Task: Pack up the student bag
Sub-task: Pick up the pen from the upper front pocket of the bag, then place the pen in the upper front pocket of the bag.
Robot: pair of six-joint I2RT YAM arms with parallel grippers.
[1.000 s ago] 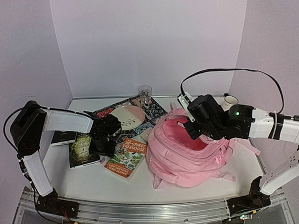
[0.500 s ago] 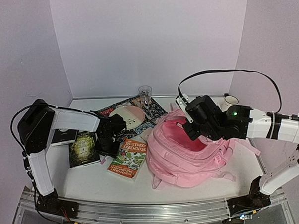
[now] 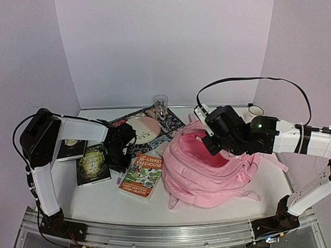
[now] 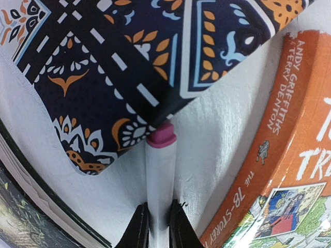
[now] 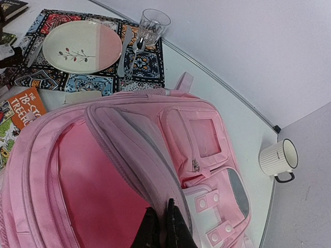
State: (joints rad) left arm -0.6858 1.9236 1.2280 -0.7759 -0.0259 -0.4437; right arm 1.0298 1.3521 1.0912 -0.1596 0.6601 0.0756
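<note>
Top: large soft pink fabric backpack [image 3: 211, 168] lies right of centre, main compartment gaping (pink lining showing). Left wrist: left gripper [image 4: 159, 227] clenched on white pink-capped marker [image 4: 160, 170], beside orange paperback book [image 4: 289, 155]. Right wrist: right gripper [image 5: 159, 227] pinches the backpack's opening edge.

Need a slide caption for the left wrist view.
Left hand pinching a white marker with a pink cap, between a patterned placemat and an orange paperback.

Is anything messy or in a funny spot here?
A bit. A white pen with a pink cap lies loose on the table between the dark book and the orange book, cap at the placemat corner; the left tool pinches it. The books sit crooked. Nothing looks spilled or broken.
</note>
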